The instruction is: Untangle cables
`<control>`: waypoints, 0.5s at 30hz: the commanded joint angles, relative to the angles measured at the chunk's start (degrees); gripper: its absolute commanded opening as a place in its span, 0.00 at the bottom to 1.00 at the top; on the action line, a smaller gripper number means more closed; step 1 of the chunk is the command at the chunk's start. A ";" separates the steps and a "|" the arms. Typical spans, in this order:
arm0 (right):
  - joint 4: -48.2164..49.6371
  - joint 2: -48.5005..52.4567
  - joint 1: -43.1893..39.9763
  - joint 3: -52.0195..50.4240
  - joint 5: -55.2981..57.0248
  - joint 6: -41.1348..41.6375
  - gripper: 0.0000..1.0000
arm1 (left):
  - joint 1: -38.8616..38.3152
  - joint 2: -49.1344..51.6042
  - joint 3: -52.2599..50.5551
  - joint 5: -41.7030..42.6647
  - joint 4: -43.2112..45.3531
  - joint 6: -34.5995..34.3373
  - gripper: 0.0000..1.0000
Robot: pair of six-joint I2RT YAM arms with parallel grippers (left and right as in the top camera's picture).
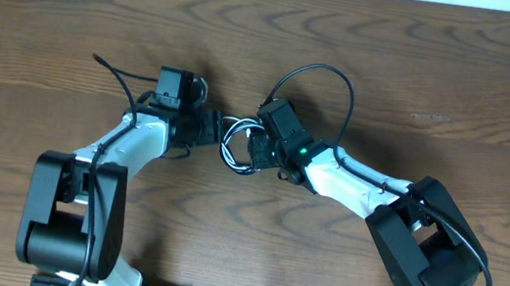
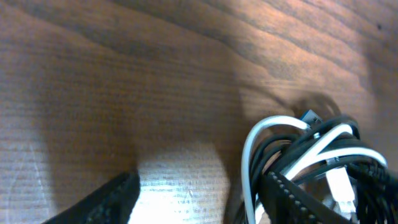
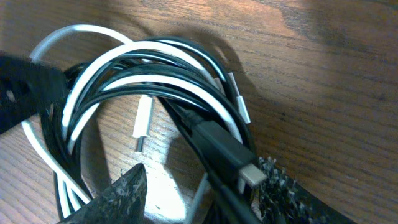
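Wooden table (image 1: 74,20), overhead: the cables (image 1: 234,148) lie in one coil at the centre, with the left gripper (image 1: 209,129) at its 9 o'clock and the right gripper (image 1: 259,149) at its 3 o'clock

Left wrist: jaws apart, the white cable (image 2: 252,143) beside one finger

Right wrist: jaws apart around the black cable (image 3: 214,137), not clamped

I judge the untangling is hardly begun

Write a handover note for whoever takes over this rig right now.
Left gripper: open, the bundle at one finger.
Right gripper: open, jaws either side of the black cord near its plug, no clamp visible.
Cords: black cord and white cord looped together on the table, between both grippers.
Done: nothing separated yet.
Left: probably grip one cord each and draw them apart.
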 commanded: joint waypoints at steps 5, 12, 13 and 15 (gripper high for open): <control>-0.50 0.63 0.46 -0.28 0.04 0.20 0.52 | -0.13 2.01 -0.63 -2.49 -0.76 0.00 0.58; -0.50 0.63 0.42 -0.28 0.07 0.20 0.53 | -0.13 2.01 -0.63 -5.11 -1.09 0.00 0.58; -0.46 0.63 0.42 -0.28 0.02 0.20 0.53 | -0.13 2.01 -0.63 -5.14 -1.25 0.02 0.58; -0.55 0.63 0.42 -0.28 0.04 0.15 0.52 | -0.13 2.03 -0.63 -5.49 -1.81 0.02 0.58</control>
